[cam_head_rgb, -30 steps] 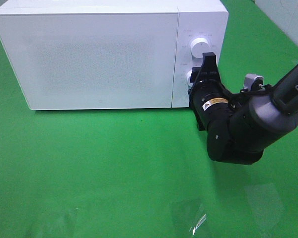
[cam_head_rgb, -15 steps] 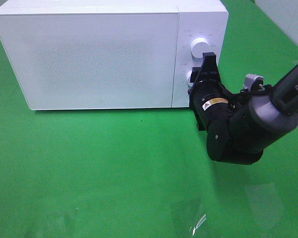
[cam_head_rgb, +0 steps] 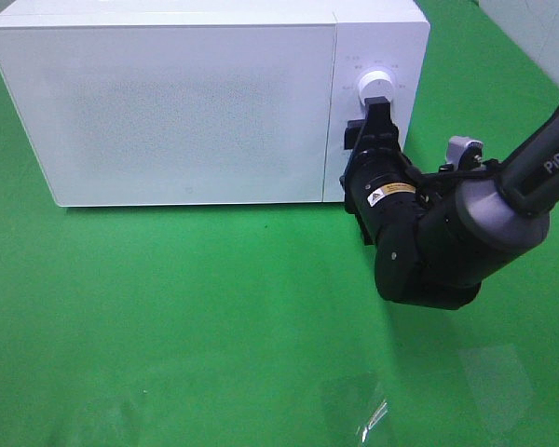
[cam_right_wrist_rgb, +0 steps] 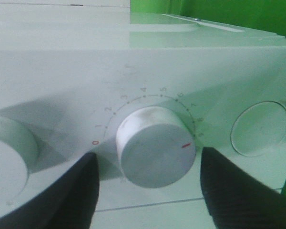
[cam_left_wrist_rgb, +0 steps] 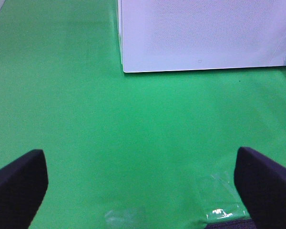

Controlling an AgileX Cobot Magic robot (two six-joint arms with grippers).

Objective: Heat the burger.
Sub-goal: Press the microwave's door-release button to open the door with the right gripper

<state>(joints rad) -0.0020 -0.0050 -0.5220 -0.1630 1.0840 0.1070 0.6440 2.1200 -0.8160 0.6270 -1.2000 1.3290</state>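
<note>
The burger is out of view; the white microwave (cam_head_rgb: pixel 186 102) stands with its door shut. My right gripper (cam_head_rgb: pixel 368 126) is at the control panel, below the upper knob (cam_head_rgb: pixel 374 84). In the right wrist view its dark fingers (cam_right_wrist_rgb: pixel 71 195) stand on either side of the lower dial knob (cam_right_wrist_rgb: pixel 155 148), open, with a small gap at each side. The knob's red mark points away from the red 0 on the scale. My left gripper (cam_left_wrist_rgb: pixel 143 191) hangs open over bare green cloth in front of the microwave (cam_left_wrist_rgb: pixel 205 33), with nothing between its fingers.
Green cloth (cam_head_rgb: pixel 168 317) covers the table. A second knob (cam_right_wrist_rgb: pixel 5 148) and a round recessed button (cam_right_wrist_rgb: pixel 260 129) flank the dial. A scrap of clear plastic (cam_head_rgb: pixel 368 414) lies near the front edge. The right arm's bulky wrist (cam_head_rgb: pixel 438 242) hangs beside the microwave's right front corner.
My right gripper has shifted up and to the left along the control panel and now covers the lower knob. Its jaws have widened. The left gripper has not moved.
</note>
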